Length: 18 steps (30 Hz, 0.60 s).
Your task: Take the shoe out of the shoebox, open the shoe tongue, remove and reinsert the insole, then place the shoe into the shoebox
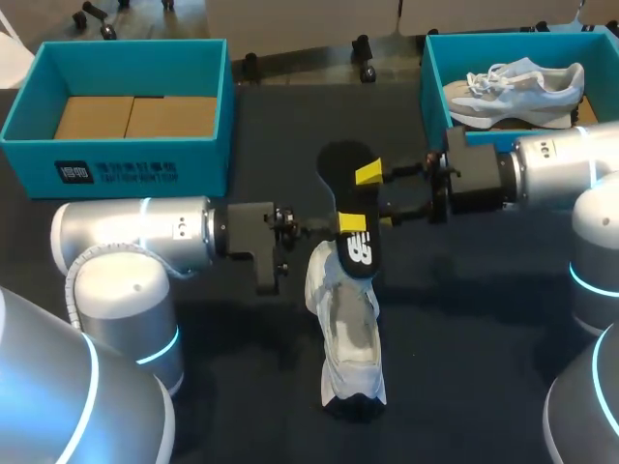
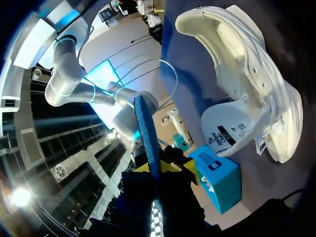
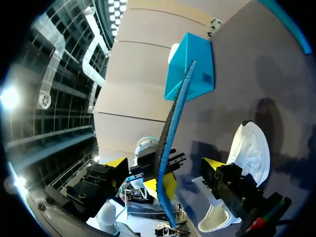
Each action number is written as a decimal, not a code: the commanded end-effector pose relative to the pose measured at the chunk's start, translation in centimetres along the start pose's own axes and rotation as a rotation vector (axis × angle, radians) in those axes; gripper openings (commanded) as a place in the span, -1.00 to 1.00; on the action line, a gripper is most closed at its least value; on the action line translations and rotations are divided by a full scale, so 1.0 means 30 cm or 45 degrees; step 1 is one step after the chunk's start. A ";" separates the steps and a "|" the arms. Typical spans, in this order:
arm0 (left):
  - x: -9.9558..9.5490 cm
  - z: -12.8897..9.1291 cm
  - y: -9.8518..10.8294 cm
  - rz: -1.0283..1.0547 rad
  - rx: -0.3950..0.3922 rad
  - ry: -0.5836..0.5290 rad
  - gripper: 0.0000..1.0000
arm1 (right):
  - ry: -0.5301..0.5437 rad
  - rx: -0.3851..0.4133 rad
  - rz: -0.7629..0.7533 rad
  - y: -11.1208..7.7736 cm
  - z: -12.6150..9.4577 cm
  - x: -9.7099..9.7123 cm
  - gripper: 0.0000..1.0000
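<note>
A dark insole (image 1: 353,208) with a white logo is held roughly flat above the table, heel end toward me. My left gripper (image 1: 343,224) is shut on its nearer part; in the left wrist view its yellow tips (image 2: 165,168) clamp the blue insole edge (image 2: 148,133). My right gripper (image 1: 372,196) straddles the insole a little farther back, open, with its fingers wide apart (image 3: 165,165) on either side of the insole (image 3: 175,118) and not touching it. The white shoe (image 1: 348,329) stands on the dark table just below, its opening facing up (image 2: 247,74).
A blue shoebox (image 1: 126,106) with cardboard inside stands at the back left. Another blue shoebox (image 1: 440,68) at the back right holds a second white shoe (image 1: 513,92), right behind my right arm. My left arm's bulky elbow (image 1: 126,280) fills the near left.
</note>
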<state>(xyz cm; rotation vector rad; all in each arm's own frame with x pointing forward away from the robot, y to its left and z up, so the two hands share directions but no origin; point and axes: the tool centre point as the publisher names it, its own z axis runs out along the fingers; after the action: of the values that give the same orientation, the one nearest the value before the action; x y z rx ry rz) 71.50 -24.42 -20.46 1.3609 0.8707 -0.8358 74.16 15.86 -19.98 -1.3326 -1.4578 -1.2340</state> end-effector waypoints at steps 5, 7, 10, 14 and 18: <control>0.002 0.020 -0.009 0.002 -0.011 0.005 -1.00 | -0.004 -0.007 -0.015 -0.007 0.009 0.004 0.65; 0.002 0.022 -0.012 0.001 -0.011 0.004 -1.00 | -0.003 -0.010 -0.018 -0.009 0.008 0.004 0.66; 0.002 0.024 -0.016 0.004 -0.016 0.006 -1.00 | -0.003 -0.017 -0.016 -0.012 0.008 0.006 0.51; 0.002 0.025 -0.017 0.002 -0.025 0.002 -1.00 | -0.003 -0.020 -0.015 -0.017 0.008 0.007 -0.04; 0.001 0.026 -0.024 0.002 -0.026 -0.002 -1.00 | 0.002 -0.024 -0.016 -0.017 0.011 0.005 -0.07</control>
<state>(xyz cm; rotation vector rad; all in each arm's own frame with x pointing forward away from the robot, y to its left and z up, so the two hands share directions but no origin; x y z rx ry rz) 71.15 -25.05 -20.65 1.3485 0.8750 -0.8306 73.79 16.05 -19.87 -1.3327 -1.4615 -1.2545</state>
